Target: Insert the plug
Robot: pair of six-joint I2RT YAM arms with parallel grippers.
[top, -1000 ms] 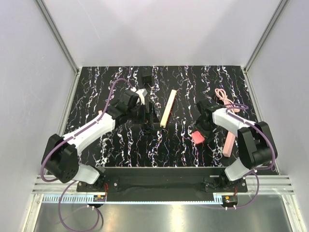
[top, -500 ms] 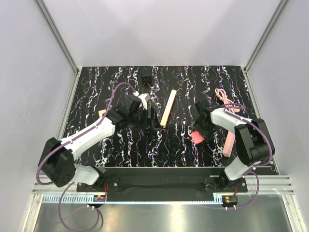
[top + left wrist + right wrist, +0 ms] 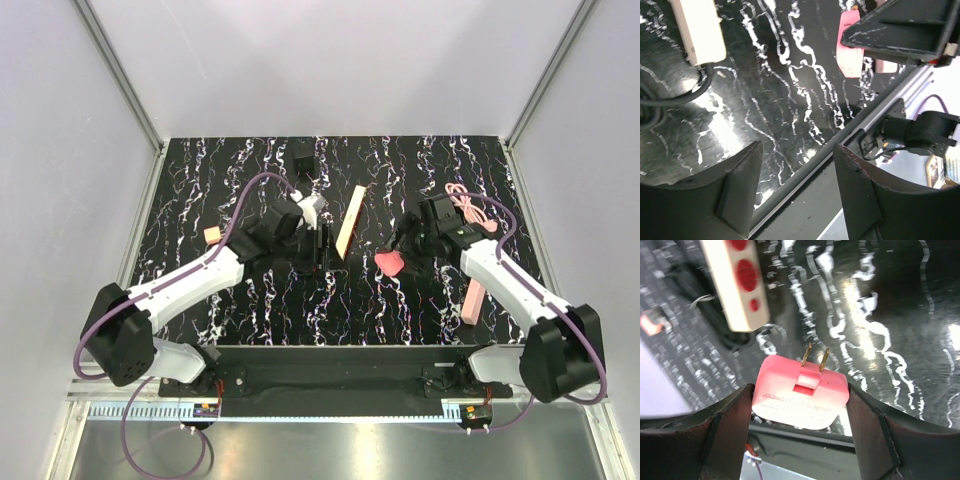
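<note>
My right gripper [image 3: 400, 255] is shut on a pink two-prong plug [image 3: 388, 262], held above the table. In the right wrist view the pink plug [image 3: 800, 397] sits between my fingers with its brass prongs pointing up in the picture, past the right of the near end of the cream power strip [image 3: 737, 280]. The strip [image 3: 349, 222] lies at an angle mid-table. My left gripper [image 3: 322, 248] is open and empty beside the strip's near end [image 3: 695, 30]. A small black boxy plug [image 3: 305, 158] with a thin black cord lies at the far edge, apart from both grippers.
A coiled pink cable [image 3: 465, 205] and a pink bar [image 3: 476, 295] lie at the right. A small orange block [image 3: 211, 236] lies at the left. A black cord [image 3: 675, 95] curls by the strip's near end.
My right gripper has lifted the pink plug and carried it left toward the strip. My left gripper has moved right, closer to the strip's near end.
</note>
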